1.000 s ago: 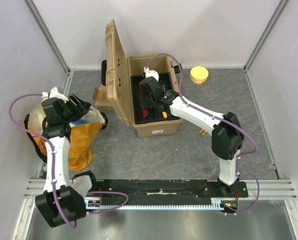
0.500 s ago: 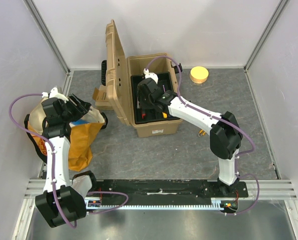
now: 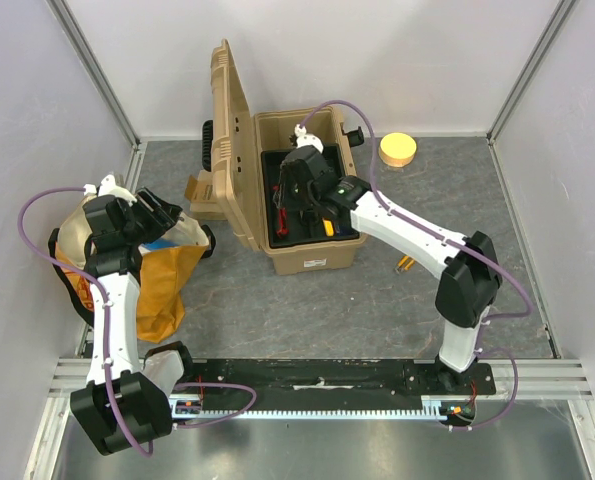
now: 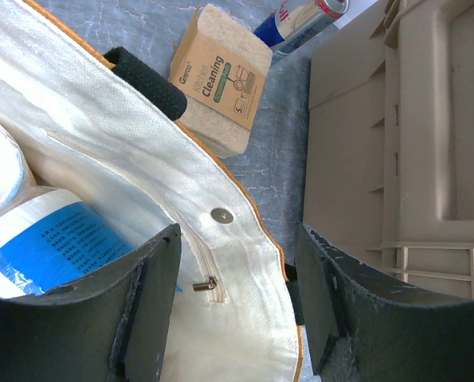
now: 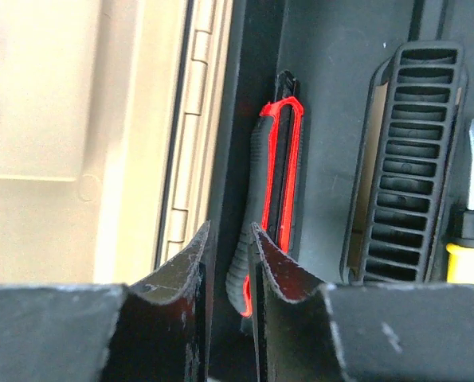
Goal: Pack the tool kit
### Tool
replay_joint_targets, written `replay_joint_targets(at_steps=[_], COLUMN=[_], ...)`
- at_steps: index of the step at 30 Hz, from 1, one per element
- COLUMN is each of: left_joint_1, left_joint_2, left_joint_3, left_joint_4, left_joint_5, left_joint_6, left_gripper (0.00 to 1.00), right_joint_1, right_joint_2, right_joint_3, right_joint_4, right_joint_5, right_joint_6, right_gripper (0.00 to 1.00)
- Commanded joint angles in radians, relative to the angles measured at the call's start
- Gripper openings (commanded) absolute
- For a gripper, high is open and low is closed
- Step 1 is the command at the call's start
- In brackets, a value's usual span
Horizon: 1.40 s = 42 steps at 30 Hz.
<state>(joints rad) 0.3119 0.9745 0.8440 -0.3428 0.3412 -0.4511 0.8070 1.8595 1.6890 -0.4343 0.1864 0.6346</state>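
The toolbox (image 3: 312, 255) stands open, upper centre of the overhead frame. Right jaws, barely parted, hang over the red-black tool (image 5: 278, 175) in its tray (image 5: 324, 95); whether they grip it I cannot tell. Left jaws gape empty over the bag (image 4: 101, 159). Rising while pinched could drag the tool out.

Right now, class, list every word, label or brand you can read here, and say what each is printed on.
"Kitchen Cleaning": on the small cardboard box.
Small brand word above it: too blurred to read.
Red letters on the can: cut off, unreadable.
Blue label on the white bottle: print too small.
Sticker on the toolbox front: too small.
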Motion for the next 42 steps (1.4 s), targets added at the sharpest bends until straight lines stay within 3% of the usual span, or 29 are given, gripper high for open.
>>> replay_joint_targets(at_steps=[1,11,17,20,31,42], left_joint_1=[-0.002,-0.002,-0.004,-0.002,-0.002,-0.002], left_joint_2=[-0.014,-0.014,-0.014,-0.011,-0.011,-0.011], left_joint_3=[0.023,0.023,0.023,0.023,0.021,0.021], left_joint_4=[0.016,0.016,0.018,0.018,0.018,0.018], left_joint_5=[-0.005,0.001,0.004,0.007,0.004,0.004], left_joint_6=[0.031,0.029,0.028,0.029,0.028,0.028], left_gripper=[0.64,0.64,0.64,0.64,0.65,0.64], right_joint_1=[-0.022,-0.195,-0.362,-0.411,-0.606,-0.641], right_joint_2=[-0.111,-0.351,-0.497,-0.533,-0.399,-0.275], right_joint_3=[-0.015,-0.165,-0.374,-0.463,-0.701,-0.776], right_joint_4=[0.02,-0.131,-0.149,-0.139,-0.08,0.028], right_joint_5=[0.008,0.304,0.435,0.472,0.242,0.163], right_joint_6=[-0.022,-0.09,-0.062,-0.041,0.114,0.12], right_gripper=[0.28,0.38,0.64,0.71,0.7,0.64])
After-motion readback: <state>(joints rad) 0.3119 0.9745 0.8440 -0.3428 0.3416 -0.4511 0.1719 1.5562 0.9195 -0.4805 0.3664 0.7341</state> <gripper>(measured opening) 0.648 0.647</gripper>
